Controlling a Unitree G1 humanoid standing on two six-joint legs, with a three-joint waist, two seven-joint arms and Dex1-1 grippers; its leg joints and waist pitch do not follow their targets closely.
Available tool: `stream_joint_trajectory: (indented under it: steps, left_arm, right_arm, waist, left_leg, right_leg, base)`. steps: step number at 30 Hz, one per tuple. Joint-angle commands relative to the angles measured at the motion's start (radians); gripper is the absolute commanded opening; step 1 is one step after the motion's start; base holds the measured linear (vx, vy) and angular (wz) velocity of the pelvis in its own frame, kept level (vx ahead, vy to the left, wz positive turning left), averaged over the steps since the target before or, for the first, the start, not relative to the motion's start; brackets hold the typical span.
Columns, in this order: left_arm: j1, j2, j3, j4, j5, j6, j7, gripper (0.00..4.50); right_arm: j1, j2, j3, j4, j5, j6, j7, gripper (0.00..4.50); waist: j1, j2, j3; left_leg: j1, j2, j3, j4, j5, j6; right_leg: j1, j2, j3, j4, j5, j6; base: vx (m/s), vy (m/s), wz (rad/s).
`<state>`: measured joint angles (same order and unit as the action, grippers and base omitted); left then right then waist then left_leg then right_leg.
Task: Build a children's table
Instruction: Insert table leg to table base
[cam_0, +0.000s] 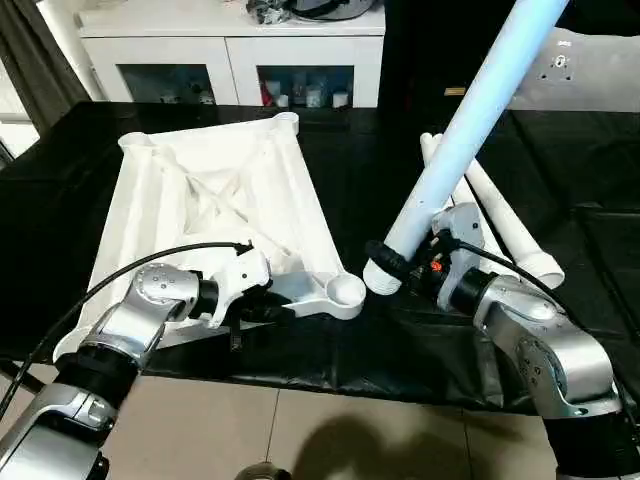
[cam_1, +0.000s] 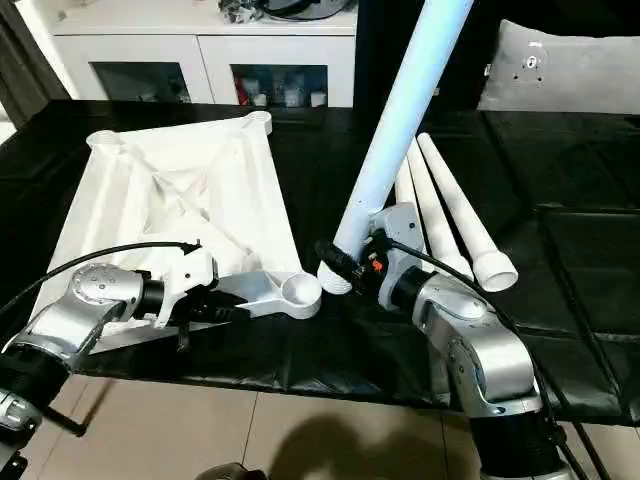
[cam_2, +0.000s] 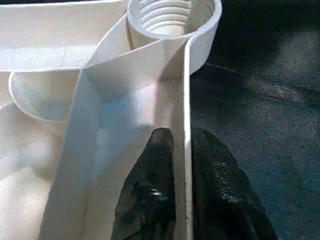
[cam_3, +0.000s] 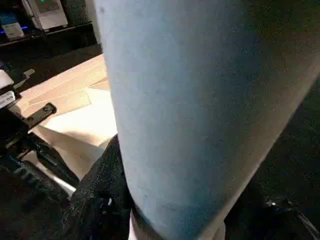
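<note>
Tabletop (cam_0: 215, 195) one, edge pinched in left gripper (cam_2: 182, 165) jaws; right gripper (cam_0: 400, 268) jaws clamp one leg (cam_0: 465, 135); three legs (cam_0: 500, 215) lying beside.

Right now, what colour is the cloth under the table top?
Black; the cloth shows best in the left eye view.

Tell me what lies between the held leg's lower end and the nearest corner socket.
Nothing: a narrow strip of bare black cover separates the leg from the socket, seen in both eye views.

Black work surface (cam_0: 560, 200), white glass-door cabinet (cam_0: 230, 50) behind, grey cushion (cam_1: 570, 70) beside it.
</note>
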<state>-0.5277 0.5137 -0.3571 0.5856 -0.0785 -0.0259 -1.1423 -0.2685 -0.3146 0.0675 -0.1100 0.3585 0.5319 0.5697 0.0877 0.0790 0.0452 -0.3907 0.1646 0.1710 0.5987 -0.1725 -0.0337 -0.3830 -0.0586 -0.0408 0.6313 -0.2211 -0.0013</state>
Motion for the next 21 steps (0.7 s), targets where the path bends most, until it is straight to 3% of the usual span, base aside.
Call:
stream_joint_trajectory:
  steps: [1,8,9,14,15,21]
  left_arm:
    - [-0.011,0.018,-0.009,0.021,0.047,-0.014,0.018,0.26]
    - [-0.010,-0.008,-0.006,-0.021,0.032,-0.042,-0.006,0.00]
    - [-0.006,-0.013,-0.006,-0.029,0.024,-0.051,-0.023,0.00]
    - [0.026,-0.026,-0.025,-0.084,0.005,-0.063,-0.089,0.00]
    - [0.032,-0.030,-0.029,-0.092,0.007,-0.068,-0.090,0.00]
    - [0.032,-0.049,-0.001,-0.041,0.049,-0.097,0.013,0.00]
  right_arm:
    - [-0.028,0.005,0.003,0.007,0.004,0.004,0.000,1.91]
    - [-0.055,-0.007,0.053,0.031,-0.027,-0.023,0.044,1.91]
    - [-0.059,-0.013,0.065,0.032,-0.030,-0.022,0.058,1.91]
    - [-0.076,-0.031,0.111,0.021,-0.035,-0.004,0.114,1.91]
    - [-0.075,-0.034,0.115,0.017,-0.034,0.000,0.118,1.91]
    - [-0.056,-0.033,0.120,0.011,-0.038,-0.003,0.110,1.91]
  waist:
    - [0.002,-0.015,-0.063]
    - [0.001,-0.016,-0.064]
    - [0.002,-0.010,-0.065]
    - [0.009,-0.014,-0.069]
    - [0.010,-0.020,-0.068]
    - [0.018,-0.020,-0.061]
  left_leg:
    - [0.022,0.060,-0.022,-0.069,-0.181,0.005]
    - [0.022,0.060,-0.021,-0.068,-0.180,0.001]
    - [0.023,0.060,-0.022,-0.068,-0.179,0.000]
    - [0.021,0.062,-0.020,-0.062,-0.132,0.026]
    - [0.020,0.063,-0.019,-0.063,-0.136,0.030]
    - [0.025,0.064,-0.019,-0.069,-0.199,0.006]
  right_leg:
    - [0.034,-0.089,0.046,-0.077,-0.133,-0.200]
    - [0.034,-0.089,0.046,-0.075,-0.121,-0.207]
    - [0.033,-0.090,0.047,-0.074,-0.117,-0.208]
    - [0.035,-0.088,0.045,-0.065,-0.019,-0.223]
    - [0.035,-0.089,0.045,-0.066,-0.031,-0.223]
    - [0.029,-0.090,0.048,-0.079,-0.169,-0.193]
  base:
    - [0.000,0.000,0.00]
    - [0.000,0.000,0.00]
    - [0.000,0.000,0.00]
    - [0.000,0.000,0.00]
    - [0.000,0.000,0.00]
    - [0.000,0.000,0.00]
